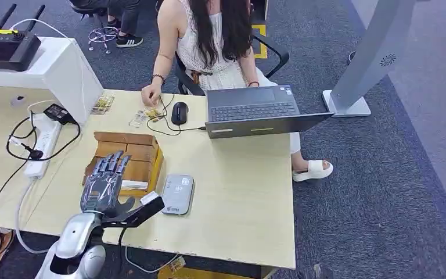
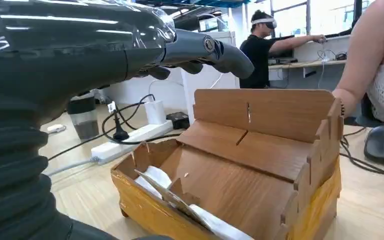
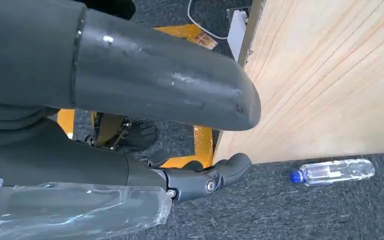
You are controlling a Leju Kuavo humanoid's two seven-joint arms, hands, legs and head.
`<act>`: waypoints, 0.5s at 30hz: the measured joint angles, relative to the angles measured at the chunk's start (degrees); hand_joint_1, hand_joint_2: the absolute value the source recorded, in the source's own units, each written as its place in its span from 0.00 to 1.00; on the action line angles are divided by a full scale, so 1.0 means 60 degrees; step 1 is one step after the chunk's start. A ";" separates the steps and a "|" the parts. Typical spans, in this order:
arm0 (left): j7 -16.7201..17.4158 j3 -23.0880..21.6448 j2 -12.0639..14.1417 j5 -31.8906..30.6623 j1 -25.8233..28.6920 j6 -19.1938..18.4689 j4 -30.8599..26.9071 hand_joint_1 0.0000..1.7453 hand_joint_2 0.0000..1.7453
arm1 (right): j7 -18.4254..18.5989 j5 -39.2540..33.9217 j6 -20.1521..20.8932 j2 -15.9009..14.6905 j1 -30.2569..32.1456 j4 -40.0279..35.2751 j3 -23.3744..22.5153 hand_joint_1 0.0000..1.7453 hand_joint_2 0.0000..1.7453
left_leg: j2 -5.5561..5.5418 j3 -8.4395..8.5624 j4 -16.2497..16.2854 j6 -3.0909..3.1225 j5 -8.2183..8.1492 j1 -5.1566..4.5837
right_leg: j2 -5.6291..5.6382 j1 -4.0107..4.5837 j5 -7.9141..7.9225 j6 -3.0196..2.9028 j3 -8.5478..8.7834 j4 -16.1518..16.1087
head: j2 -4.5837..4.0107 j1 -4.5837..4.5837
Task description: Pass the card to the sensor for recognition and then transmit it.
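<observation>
Grey carpet lay around our pale tabletop, where a person sat behind a laptop. Our left hand hovered over the wooden box, fingers spread and holding nothing. White cards lay inside the box. Beside it sat the grey sensor. Our right hand hung below the tabletop edge, fingers open, empty.
</observation>
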 joint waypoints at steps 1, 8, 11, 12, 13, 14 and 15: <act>0.0000 0.0000 0.0004 0.0004 0.0001 0.0000 0.0014 0.00 1.00 | 0.0000 0.0000 0.0000 0.0000 -0.0001 0.0004 0.0000 0.00 0.00 | 0.0000 0.0000 0.0000 0.0000 0.0000 0.0000 | 0.0000 0.0000 0.0000 0.0000 0.0000 0.0000 | 0.0000 0.0000; 0.0146 0.0000 0.0026 0.0051 0.0003 -0.0190 0.0044 0.00 1.00 | 0.0073 0.0036 -0.0004 0.0000 -0.0005 0.0007 -0.0004 0.00 0.00 | -0.0001 -0.0001 0.0000 0.0000 0.0000 -0.0001 | -0.0001 0.0000 0.0000 0.0000 0.0000 -0.0001 | 0.0000 0.0000; 0.0233 0.0000 0.0077 0.0069 0.0005 -0.0361 0.0142 0.00 1.00 | 0.0102 0.0091 -0.0004 0.0000 -0.0005 0.0018 -0.0007 0.00 0.00 | 0.0000 -0.0001 0.0000 0.0000 0.0000 0.0000 | 0.0000 0.0000 0.0000 0.0000 0.0000 0.0000 | 0.0000 0.0000; 0.0273 0.0000 0.0084 0.0069 0.0004 -0.0368 0.0186 0.00 1.00 | 0.0102 0.0098 -0.0004 0.0000 -0.0006 0.0026 -0.0007 0.00 0.00 | -0.0001 -0.0001 0.0000 0.0000 0.0000 0.0000 | 0.0000 0.0000 0.0000 0.0000 0.0000 0.0000 | 0.0000 0.0000; 0.0288 0.0000 0.0084 0.0069 0.0004 -0.0368 0.0247 0.00 1.00 | 0.0106 0.0109 -0.0004 0.0000 -0.0008 0.0029 -0.0007 0.00 0.00 | -0.0001 -0.0001 0.0000 0.0000 0.0000 0.0000 | -0.0001 0.0000 0.0000 0.0000 0.0000 0.0000 | 0.0000 0.0000; 0.0291 0.0000 0.0084 0.0073 0.0005 -0.0368 0.0292 0.00 1.00 | 0.0109 0.0113 -0.0004 0.0000 -0.0010 0.0029 -0.0007 0.00 0.00 | -0.0001 -0.0001 0.0000 0.0000 0.0000 0.0000 | -0.0001 0.0000 0.0000 0.0000 0.0000 0.0000 | 0.0000 0.0000; 0.0299 0.0000 0.0084 0.0076 0.0004 -0.0368 0.0339 0.00 1.00 | 0.0120 0.0117 -0.0004 0.0000 -0.0012 0.0033 -0.0007 0.00 0.00 | -0.0001 -0.0001 0.0000 0.0000 0.0000 0.0000 | -0.0001 0.0000 0.0000 0.0000 0.0000 0.0000 | 0.0000 0.0000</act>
